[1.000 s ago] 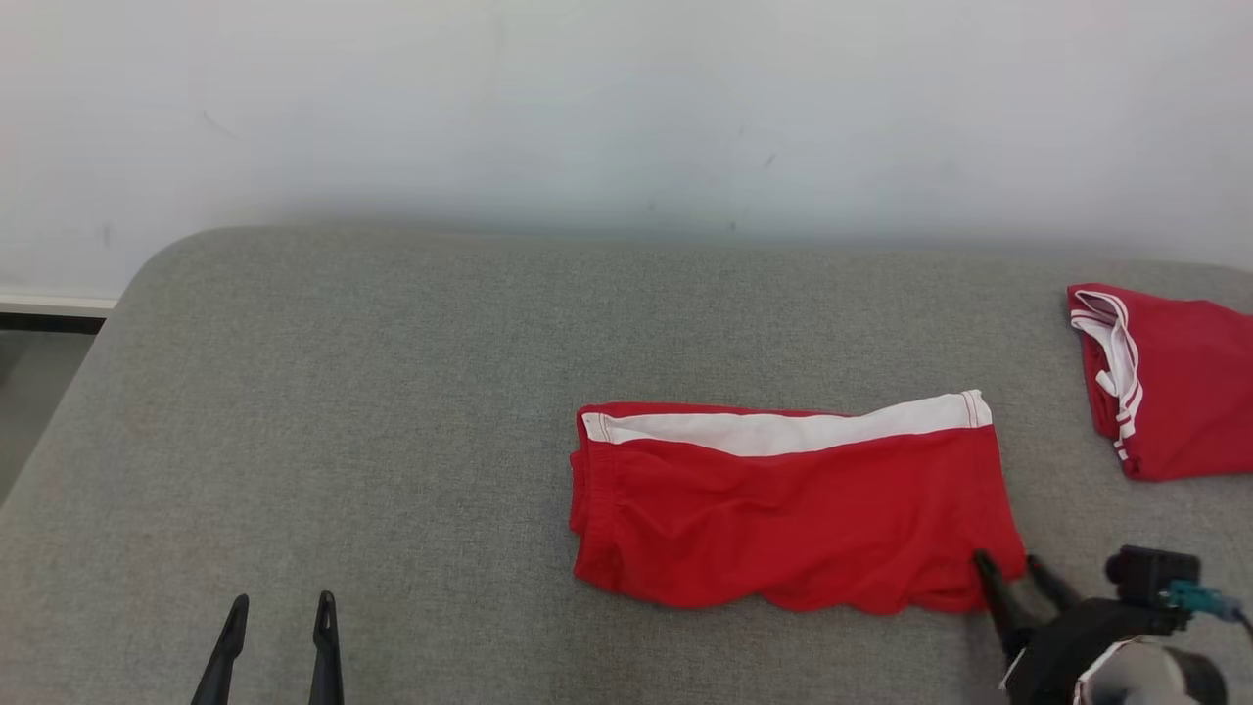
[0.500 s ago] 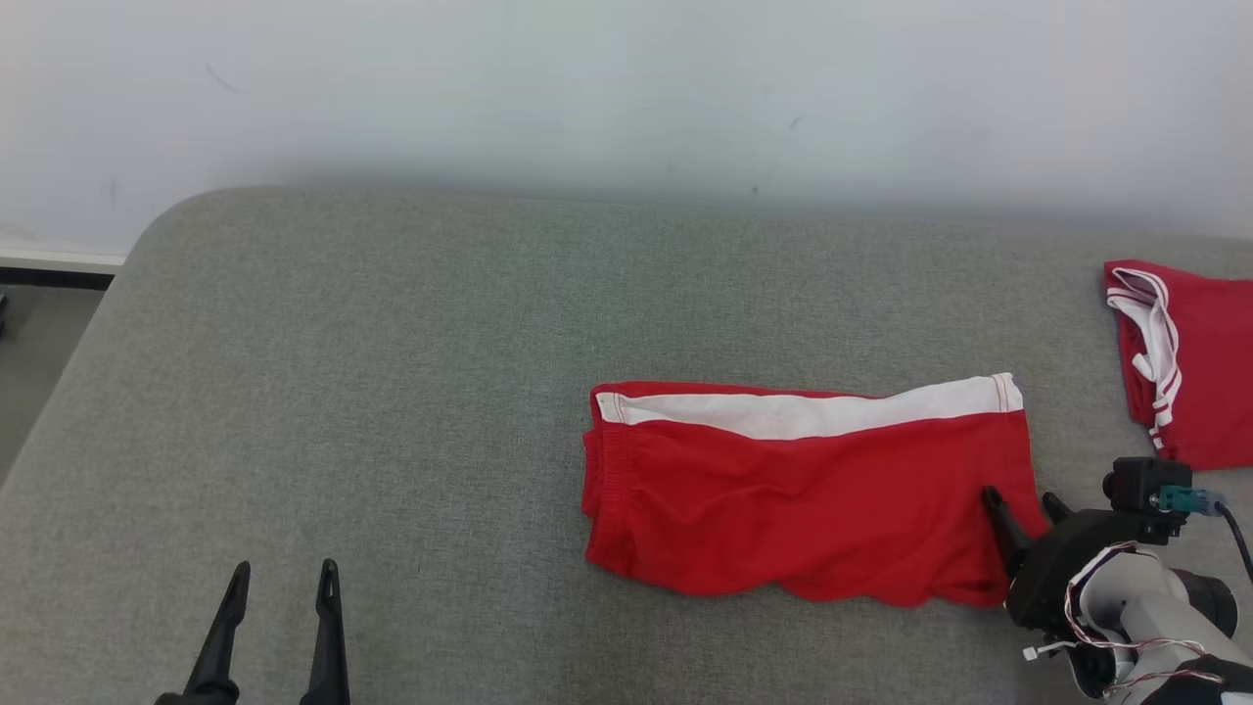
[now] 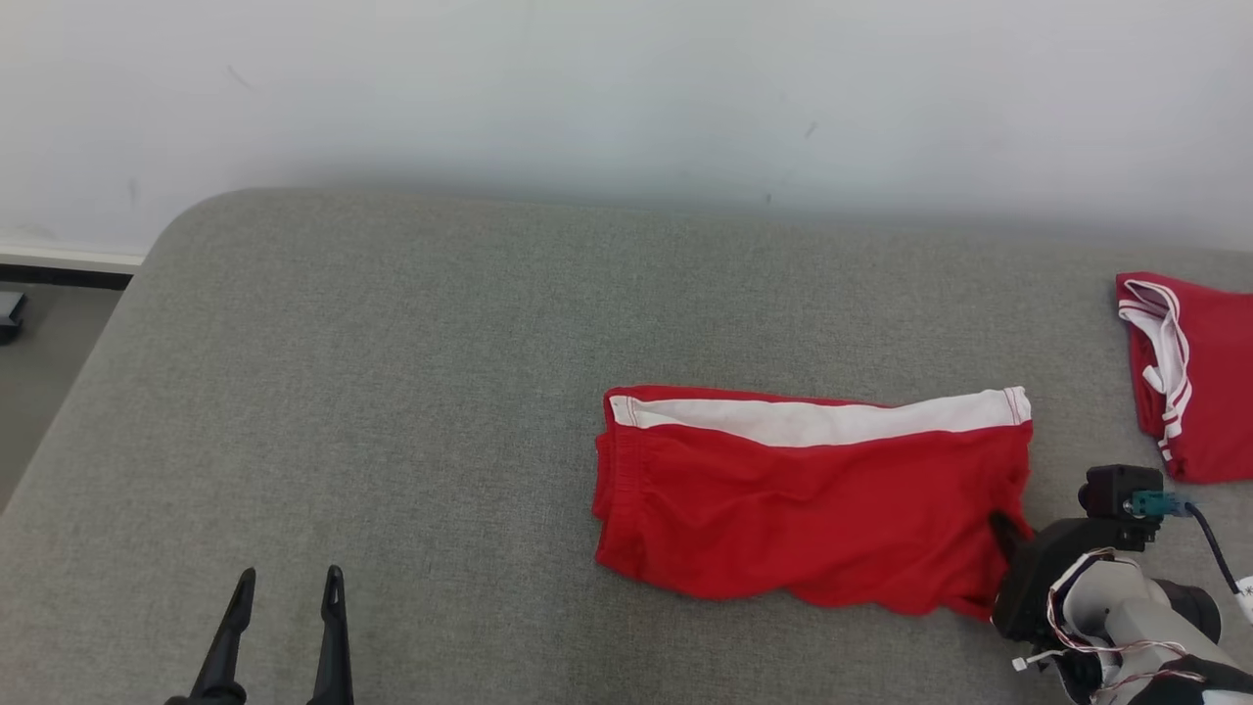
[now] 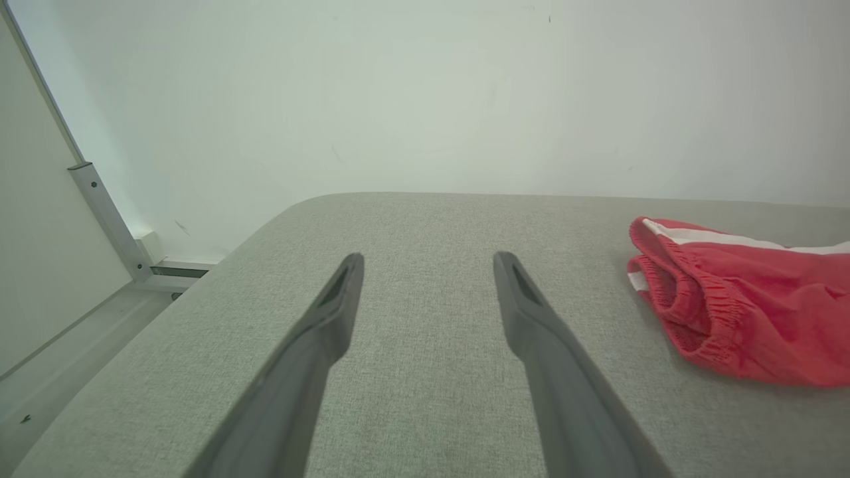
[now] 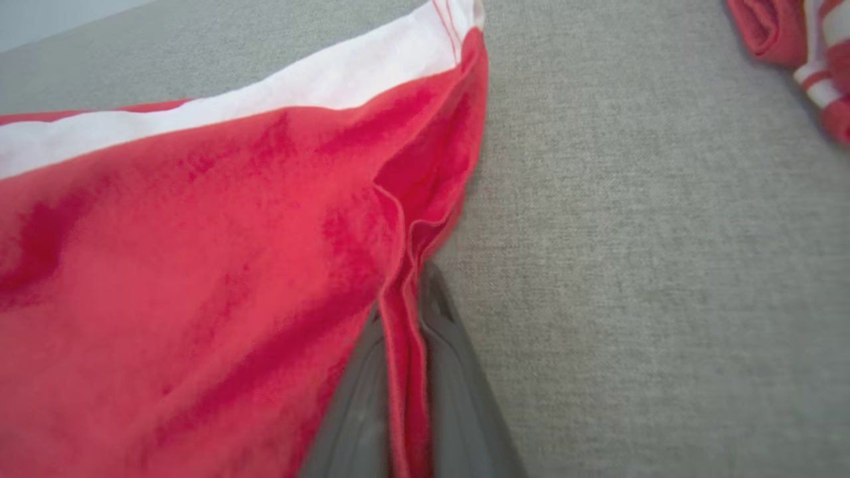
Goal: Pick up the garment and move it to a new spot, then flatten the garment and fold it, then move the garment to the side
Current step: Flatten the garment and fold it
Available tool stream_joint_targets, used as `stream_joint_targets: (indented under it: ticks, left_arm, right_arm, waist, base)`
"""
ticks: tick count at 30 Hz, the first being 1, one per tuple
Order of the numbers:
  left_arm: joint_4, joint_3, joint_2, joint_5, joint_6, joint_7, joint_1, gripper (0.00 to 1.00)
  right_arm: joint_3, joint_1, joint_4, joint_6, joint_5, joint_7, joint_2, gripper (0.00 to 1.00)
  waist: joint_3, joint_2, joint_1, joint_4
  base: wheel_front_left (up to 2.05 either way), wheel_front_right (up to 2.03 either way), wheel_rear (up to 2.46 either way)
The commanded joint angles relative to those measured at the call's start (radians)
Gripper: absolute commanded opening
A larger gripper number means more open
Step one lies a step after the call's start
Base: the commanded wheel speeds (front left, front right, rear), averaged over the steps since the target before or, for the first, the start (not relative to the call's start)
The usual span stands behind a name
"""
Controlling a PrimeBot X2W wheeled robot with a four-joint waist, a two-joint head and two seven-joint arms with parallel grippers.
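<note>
My right end effector (image 3: 1008,524) is pinched on the right edge of the red garment (image 3: 803,509), which lies on the grey bench (image 3: 392,392). My left end effector (image 3: 289,580) hangs wide open, well apart.

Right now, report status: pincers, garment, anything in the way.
Right pincer shut on red shorts, right edge. Left pincer open, hovering apart from them. Second red garment lies far right, not touching the shorts.
</note>
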Motion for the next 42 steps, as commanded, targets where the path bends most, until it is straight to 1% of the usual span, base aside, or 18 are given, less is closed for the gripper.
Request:
stream_joint_targets:
  ticks: [1, 5, 10, 13, 17, 23, 26, 28, 29, 31, 34, 37, 42]
  left_arm:
    - [0.002, 0.001, 0.002, 0.009, -0.001, -0.003, 0.012, 1.00]
    - [0.012, 0.007, 0.019, 0.014, -0.001, -0.003, 0.023, 1.00]
    - [0.004, 0.015, 0.035, -0.003, 0.000, -0.003, 0.055, 1.00]
    - [0.000, 0.024, 0.035, -0.007, 0.000, -0.003, 0.070, 1.00]
    - [-0.003, 0.027, 0.029, -0.004, 0.000, -0.003, 0.082, 1.00]
    - [-0.001, 0.022, 0.022, -0.002, 0.000, -0.003, 0.080, 1.00]
    - [0.000, 0.019, 0.021, -0.002, 0.000, -0.003, 0.073, 1.00]
    - [0.004, 0.012, 0.021, -0.004, 0.000, -0.003, 0.062, 1.00]
    - [0.004, 0.012, 0.021, -0.004, 0.000, -0.003, 0.062, 1.00]
    - [0.007, 0.008, 0.020, -0.006, 0.000, -0.003, 0.054, 1.00]
    - [0.012, -0.001, 0.015, -0.010, 0.000, -0.003, 0.043, 1.00]
    - [0.015, -0.010, 0.010, -0.009, 0.000, -0.003, 0.038, 1.00]
    - [0.018, -0.028, 0.002, -0.006, 0.000, -0.003, 0.030, 1.00]
  right_arm:
    - [0.006, 0.029, 0.015, -0.003, 0.002, -0.003, -0.020, 0.00]
    - [0.025, 0.042, 0.026, -0.003, -0.025, -0.028, -0.079, 0.00]
    - [0.037, 0.053, 0.001, -0.003, -0.018, -0.044, -0.106, 0.00]
    - [0.041, 0.057, -0.033, -0.003, -0.005, -0.050, -0.102, 0.00]
    - [0.053, 0.062, -0.116, -0.003, 0.016, -0.061, -0.092, 0.00]
    - [0.085, 0.082, -0.271, -0.003, 0.060, -0.033, -0.041, 0.00]
    - [0.105, 0.085, -0.343, -0.003, 0.057, -0.010, -0.012, 0.00]
    - [0.119, 0.090, -0.381, -0.003, 0.059, 0.009, 0.020, 0.00]
    - [0.119, 0.090, -0.381, -0.003, 0.059, 0.009, 0.020, 0.00]
    - [0.127, 0.095, -0.409, -0.003, 0.057, 0.020, 0.053, 0.00]
    - [0.133, 0.100, -0.427, -0.003, 0.043, 0.030, 0.099, 0.00]
    - [0.139, 0.094, -0.418, -0.003, 0.024, 0.035, 0.153, 0.00]
    - [0.109, 0.056, -0.342, -0.003, -0.010, 0.021, 0.237, 0.00]
  waist:
    - [-0.018, -0.0001, -0.0001, -0.004]
    - [-0.045, -0.0001, -0.0001, -0.007]
    - [-0.077, -0.0001, -0.0001, -0.032]
    - [-0.085, -0.0001, -0.0001, -0.046]
    - [-0.088, -0.0001, -0.0001, -0.056]
    - [-0.090, -0.0001, -0.0001, -0.059]
    - [-0.088, -0.0001, -0.0001, -0.055]
    - [-0.086, -0.0001, -0.0001, -0.047]
    - [-0.086, -0.0001, -0.0001, -0.047]
    - [-0.083, -0.0001, -0.0001, -0.037]
    - [-0.078, -0.0001, -0.0001, -0.021]
    - [-0.069, -0.0001, -0.0001, -0.009]
    - [-0.055, -0.0001, -0.0001, 0.009]
  base:
    - [0.00, 0.00, 0.00]
    - [0.00, 0.00, 0.00]
    - [0.00, 0.00, 0.00]
    - [0.00, 0.00, 0.00]
    - [0.00, 0.00, 0.00]
    - [0.00, 0.00, 0.00]
    - [0.00, 0.00, 0.00]
    - [0.00, 0.00, 0.00]
    - [0.00, 0.00, 0.00]
    - [0.00, 0.00, 0.00]
    - [0.00, 0.00, 0.00]
    - [0.00, 0.00, 0.00]
    - [0.00, 0.00, 0.00]
